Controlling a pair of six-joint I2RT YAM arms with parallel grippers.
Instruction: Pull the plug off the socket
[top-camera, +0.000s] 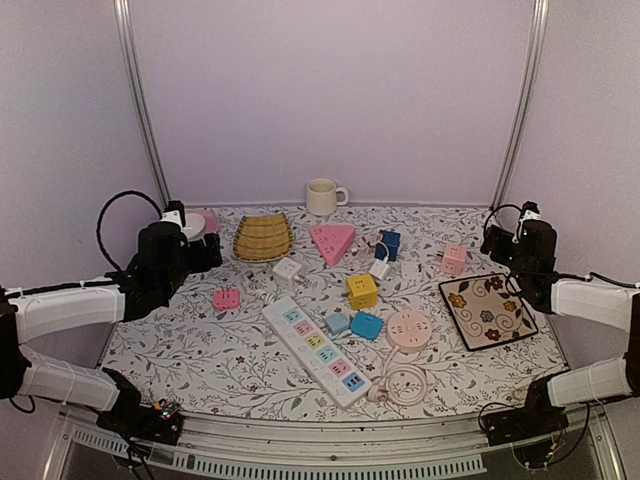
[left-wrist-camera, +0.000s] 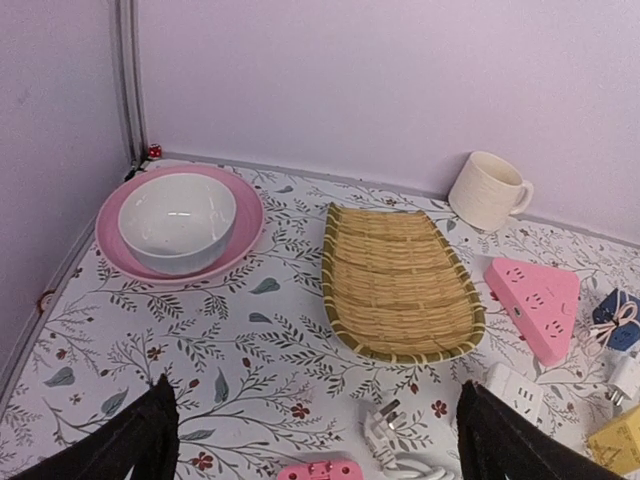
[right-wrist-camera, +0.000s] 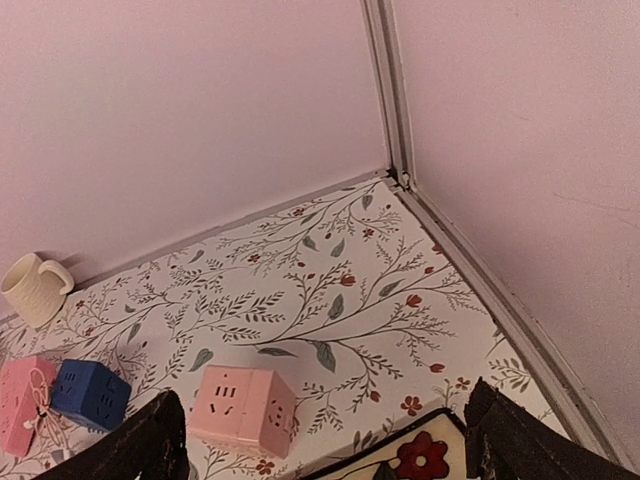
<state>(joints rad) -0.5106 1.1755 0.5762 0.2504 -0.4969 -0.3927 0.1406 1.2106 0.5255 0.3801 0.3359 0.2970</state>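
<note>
L gripper (left-wrist-camera: 317, 383) was spread wide, nothing btw its black fingers (left-wrist-camera: 150, 435) & touching nothing. It hung over the far-left part of the floral-print table (left-wrist-camera: 230, 350), w/ a white bowl (left-wrist-camera: 178, 220) sitting in a pink plate (left-wrist-camera: 245, 225) ahead-left & an oblong woven bamboo tray (left-wrist-camera: 400, 285) ahead. A loose white plug (left-wrist-camera: 383, 423) lay on the table just beyond the fingers, not in any socket.

R gripper (right-wrist-camera: 325, 390) was likewise wide apart & empty, held over the far-right corner. A pink cube socket (right-wrist-camera: 245, 405) sat just beyond its left finger, a square flower-pattern plate (right-wrist-camera: 415, 455) below.

The long white power strip w/ coloured outlets (top-camera: 315, 350) lay mid-table, well apart from both grippers. A blue block (top-camera: 366, 325) sat just beside its right side, w/ a round pink socket (top-camera: 407, 328) next to that. Couldn't tell from the top view which plug was actually seated in a socket
</note>
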